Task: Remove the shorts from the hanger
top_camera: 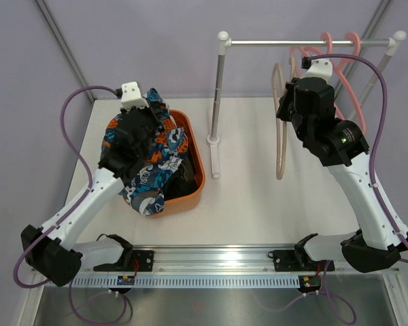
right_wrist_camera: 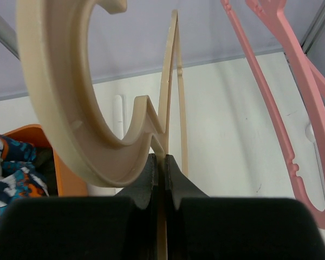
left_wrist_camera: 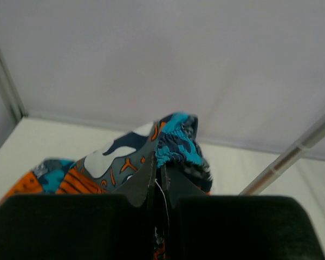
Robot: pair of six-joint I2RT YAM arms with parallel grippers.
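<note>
Progress: the patterned shorts (top_camera: 153, 173) are seen off the beige hanger (right_wrist_camera: 59, 108); only release into the orange bin (top_camera: 194, 163) is judged left.
Left pincer (left_wrist_camera: 158, 172): clenched on the gathered waistband, above the bin.
Right pincer (right_wrist_camera: 161, 162): clamped on the bare hanger, right of the bin.
Materials: soft crumpled cloth; smooth rigid plastic, curved hook.

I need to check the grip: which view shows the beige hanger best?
The right wrist view: the beige hanger fills the frame, its neck pinched in the shut right hand. The top view shows it small, thin, partly hidden. The left wrist view lacks it.
</note>
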